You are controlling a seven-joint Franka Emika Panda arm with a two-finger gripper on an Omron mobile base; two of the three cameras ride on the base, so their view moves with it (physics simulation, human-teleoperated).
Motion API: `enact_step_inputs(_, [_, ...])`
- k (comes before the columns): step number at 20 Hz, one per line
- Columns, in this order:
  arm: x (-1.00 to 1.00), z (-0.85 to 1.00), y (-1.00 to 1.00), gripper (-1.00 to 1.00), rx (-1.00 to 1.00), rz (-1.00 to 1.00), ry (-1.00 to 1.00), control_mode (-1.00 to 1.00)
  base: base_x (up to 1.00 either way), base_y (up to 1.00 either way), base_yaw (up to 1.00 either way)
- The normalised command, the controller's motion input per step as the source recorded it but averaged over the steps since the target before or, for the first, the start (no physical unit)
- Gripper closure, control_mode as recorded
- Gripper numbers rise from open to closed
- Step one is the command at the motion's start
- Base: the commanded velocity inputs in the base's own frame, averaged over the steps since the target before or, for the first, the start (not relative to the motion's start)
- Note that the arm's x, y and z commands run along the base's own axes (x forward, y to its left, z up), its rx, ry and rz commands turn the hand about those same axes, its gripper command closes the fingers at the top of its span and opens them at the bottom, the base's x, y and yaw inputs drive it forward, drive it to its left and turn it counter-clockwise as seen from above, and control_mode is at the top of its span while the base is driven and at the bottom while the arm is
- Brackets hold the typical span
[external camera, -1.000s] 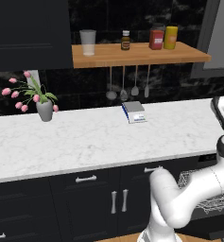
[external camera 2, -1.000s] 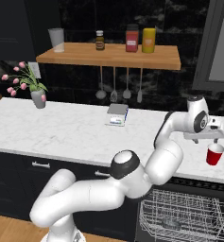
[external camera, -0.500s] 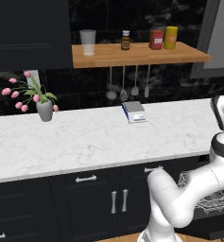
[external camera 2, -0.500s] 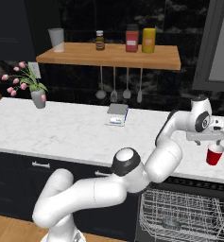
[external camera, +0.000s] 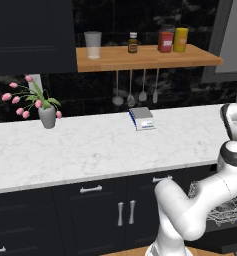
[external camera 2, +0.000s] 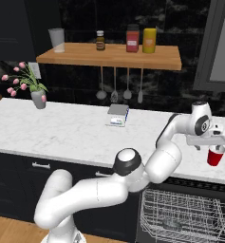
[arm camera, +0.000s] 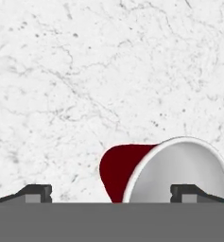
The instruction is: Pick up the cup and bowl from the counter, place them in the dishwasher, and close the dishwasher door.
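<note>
White marble tabletop [external camera 2: 61, 128] runs the width of the kitchen, with the dishwasher [external camera 2: 182, 218] open below its right end and the wire rack pulled out.

Cup [external camera 2: 215, 155]: red outside, white inside, looks like a thin-walled plastic party cup. My guess is it's light, a bit flexible and smooth, so easy to crush or let slip. Best hold is across the rim or upper wall with modest force.

Gripper [external camera 2: 212, 146] sits over the right end of the tabletop with the cup standing right under it. In the hand view only part of the cup [arm camera: 168, 170] lies between the two fingertips [arm camera: 38, 193], mouth toward the camera, offset toward one tip. Jaws stand wide and they don't clamp the cup.

Farther back: small scale [external camera: 142, 118], flower vase [external camera: 47, 116], wooden shelf [external camera: 145, 56] with jars.
</note>
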Motion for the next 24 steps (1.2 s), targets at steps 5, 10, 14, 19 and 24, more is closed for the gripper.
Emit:
enact_step_inputs(5, [0.0,-0.1,-0.04,-1.0,0.0,0.0,0.05,-1.0,0.0,0.0,0.0])
enact_step_inputs(10, [0.0,-0.17,0.0,1.0,0.0,0.0,0.07,-1.0,0.0,0.0,0.0])
enact_step_inputs(14, [0.0,-0.08,0.0,1.0,0.0,0.0,0.01,-1.0,0.0,0.0,0.0])
enact_step_inputs(19, [0.0,-0.04,0.0,1.0,0.0,0.0,0.0,-1.0,0.0,0.0,0.0])
enact_step_inputs(24, [-0.56,0.32,-0.04,1.0,0.05,0.0,0.0,-1.0,0.0,0.0,0.0])
